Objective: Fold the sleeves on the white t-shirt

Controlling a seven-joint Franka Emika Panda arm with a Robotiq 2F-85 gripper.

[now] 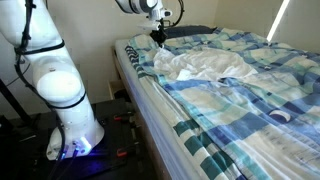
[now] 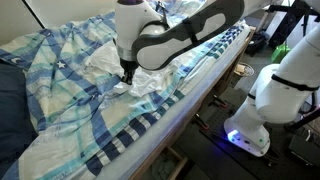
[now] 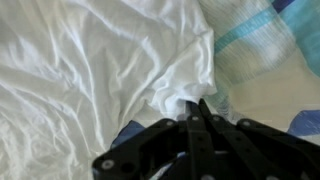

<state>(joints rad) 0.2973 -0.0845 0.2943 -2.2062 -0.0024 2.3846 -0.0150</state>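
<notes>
I hold hand (image 3: 196, 108) clamped on bunched fold at shirt (image 3: 90, 70) edge, likely sleeve (image 3: 180, 92); gripped low so cloth lifts and folds toward shirt middle.

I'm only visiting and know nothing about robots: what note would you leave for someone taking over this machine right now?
Claw: shut, pinching a bunched edge of the white t-shirt; whether it is a sleeve is unclear.
T-shirt: crumpled on the blue checked bedspread.
Done: cloth gripped; no neat fold visible.
Left: probably fold this part inward, release, then the other sleeve.
</notes>
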